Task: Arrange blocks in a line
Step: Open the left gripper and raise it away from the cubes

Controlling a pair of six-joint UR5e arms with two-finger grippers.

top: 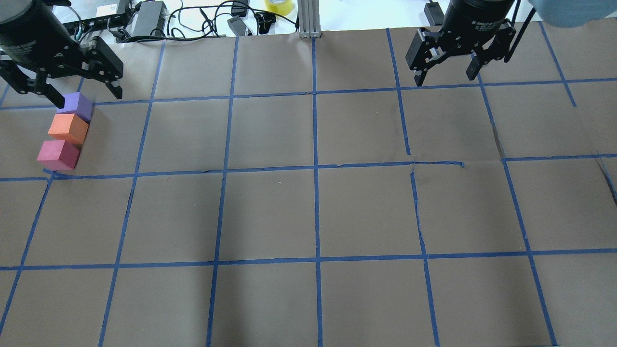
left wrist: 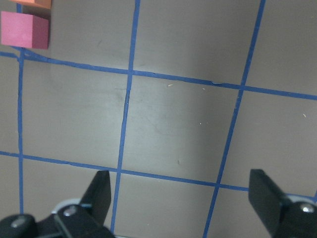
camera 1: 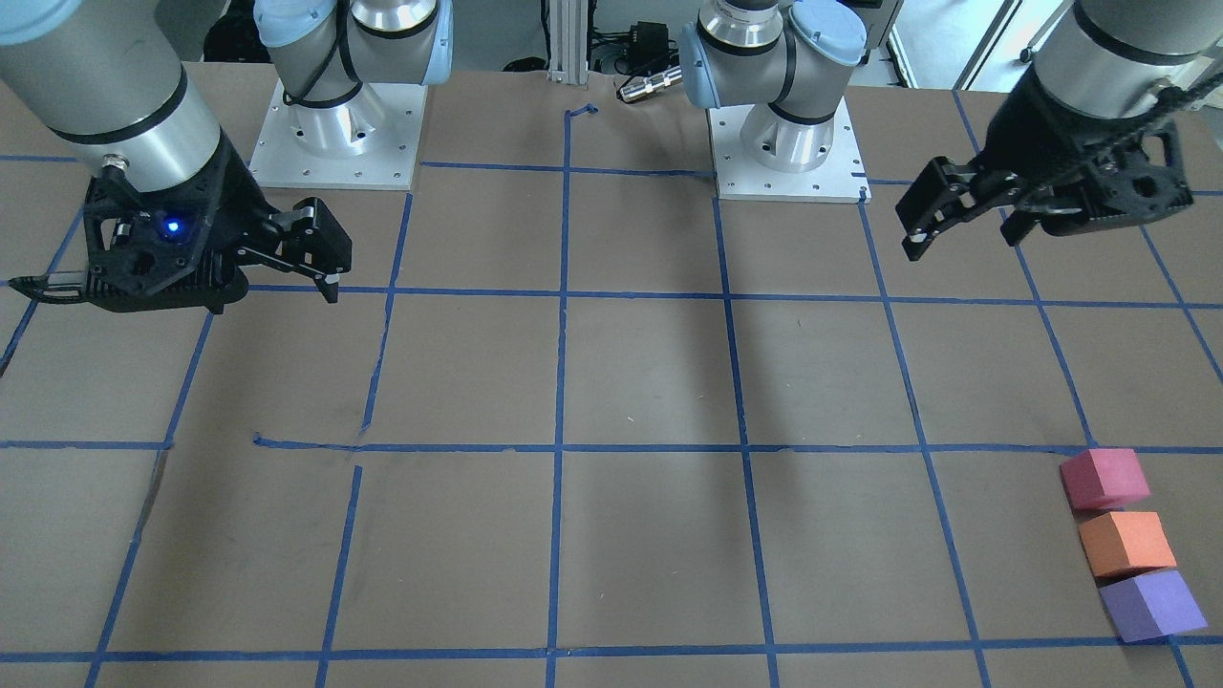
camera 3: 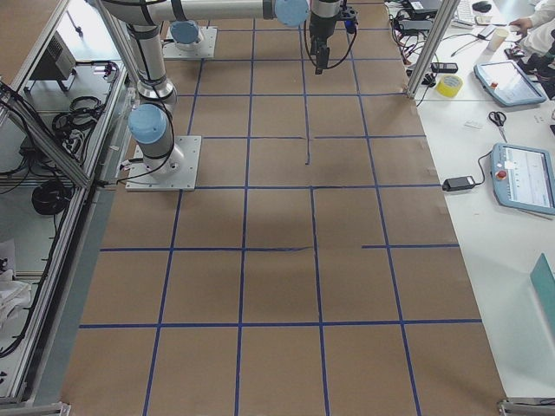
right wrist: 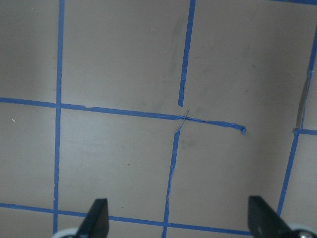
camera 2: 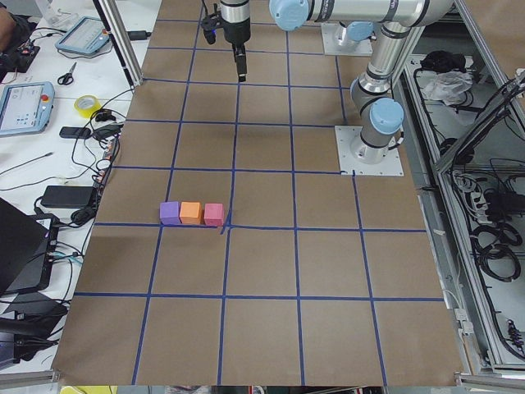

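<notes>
Three matte, foam-like cubes, touching in a straight row on the taped table [top: 270, 217], at its left edge.
- Nearest the robot: pink block [top: 58, 155].
- Middle: orange block [top: 68, 129].
- Farthest: purple block [top: 77, 106].

Off on the pink block's side: left gripper [camera 1: 963, 241], raised, jaws spread, empty. Well apart, far right: right gripper [top: 444, 79], likewise spread, empty.

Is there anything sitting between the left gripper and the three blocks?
Nothing visible does. The open left gripper hangs over bare table, closest to the red-pink block, which sits in a row with the orange block and purple block.
</notes>
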